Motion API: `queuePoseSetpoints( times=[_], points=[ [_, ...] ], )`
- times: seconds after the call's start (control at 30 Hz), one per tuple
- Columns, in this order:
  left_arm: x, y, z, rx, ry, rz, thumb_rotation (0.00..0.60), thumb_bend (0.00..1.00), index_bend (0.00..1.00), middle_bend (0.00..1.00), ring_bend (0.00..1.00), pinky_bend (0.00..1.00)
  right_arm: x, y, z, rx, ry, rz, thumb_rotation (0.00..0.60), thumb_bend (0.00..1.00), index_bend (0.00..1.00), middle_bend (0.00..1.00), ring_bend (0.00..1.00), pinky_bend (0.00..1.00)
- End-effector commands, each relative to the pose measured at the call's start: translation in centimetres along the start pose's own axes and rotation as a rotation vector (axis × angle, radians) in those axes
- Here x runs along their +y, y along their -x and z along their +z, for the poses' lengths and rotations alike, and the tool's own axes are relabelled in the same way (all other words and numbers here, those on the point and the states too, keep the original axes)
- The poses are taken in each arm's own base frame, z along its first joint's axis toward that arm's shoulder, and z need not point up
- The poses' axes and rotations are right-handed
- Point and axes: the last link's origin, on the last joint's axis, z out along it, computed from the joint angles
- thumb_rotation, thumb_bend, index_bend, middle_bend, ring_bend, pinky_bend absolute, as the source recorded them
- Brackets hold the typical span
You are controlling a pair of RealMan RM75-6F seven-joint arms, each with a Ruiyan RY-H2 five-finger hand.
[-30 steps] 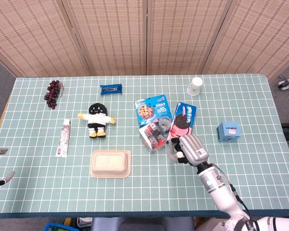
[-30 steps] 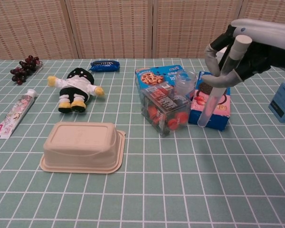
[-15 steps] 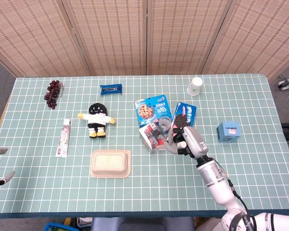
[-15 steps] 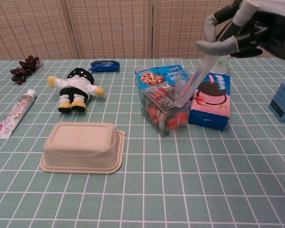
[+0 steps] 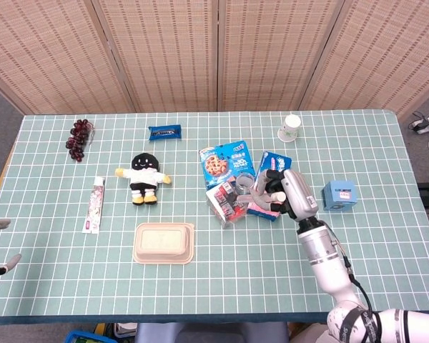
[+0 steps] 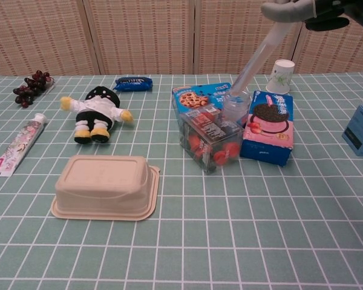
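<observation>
Tube point(image 6: 257, 57) first: it is a long clear stick-shaped thing, up in the air and leaning over. Its top end is on the right, gripped in the right hand point(image 6: 302, 7). The fingers of that hand are curled tight around it, high above the table point(image 6: 230, 241).

The low end of the tube points down and left. It meets the top of a small clear cup point(image 6: 235, 104). That cup stands in the middle of the table, between a blue cookie box point(image 6: 196, 96) on its left and a pink cookie box point(image 6: 269, 130) on its right. Just in front of the cup, on the near side, is a clear box with red things inside point(image 6: 209, 142).

So the lifting looks done, and the tip is at the cup. I cannot tell if the tip is really inside the cup or only at its rim, because both are see-through. The tube is not standing in the cup on its own, and the hand has not let go.

The left hand point(image 5: 0, 224) only peeks in at the near left edge of the head view. Its fingers are apart and hold nothing, well away from everything else.
</observation>
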Motion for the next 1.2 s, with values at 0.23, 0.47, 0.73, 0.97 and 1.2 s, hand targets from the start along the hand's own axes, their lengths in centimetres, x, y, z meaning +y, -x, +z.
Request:
queuePoseSetpoints(
  times=[0.23, 0.47, 0.73, 0.97, 1.2],
  points=[
    [-0.1, -0.1, 0.0, 0.003, -0.004, -0.004, 0.6, 0.14, 0.36, 0.35, 0.3, 0.45, 0.9, -0.2, 2.2, 0.082, 0.049, -0.032, 0.6, 0.53, 0.83, 1.0, 1.0, 1.0],
    [-0.2, -0.3, -0.1, 0.008, -0.006, -0.009, 0.6, 0.14, 0.36, 0.35, 0.3, 0.45, 1.7, 0.4, 3.5, 0.098, 0.076, -0.031, 0.6, 0.53, 0.83, 1.0, 1.0, 1.0],
    [-0.4, -0.5, -0.1, 0.013, -0.01, -0.014, 0.6, 0.14, 0.36, 0.35, 0.3, 0.45, 2.2, 1.1, 4.6, 0.096, 0.099, -0.038, 0.6, 0.53, 0.83, 1.0, 1.0, 1.0],
    [-0.4, -0.6, -0.1, 0.012, -0.012, -0.021, 0.6, 0.14, 0.36, 0.35, 0.3, 0.45, 3.1, 1.7, 5.1, 0.086, 0.125, -0.047, 0.6, 0.53, 0.83, 1.0, 1.0, 1.0],
    [-0.5, -0.6, -0.1, 0.01, -0.012, -0.024, 0.6, 0.14, 0.36, 0.35, 0.3, 0.45, 3.9, 2.3, 5.5, 0.075, 0.142, -0.041, 0.6, 0.53, 0.83, 1.0, 1.0, 1.0]
  ],
)
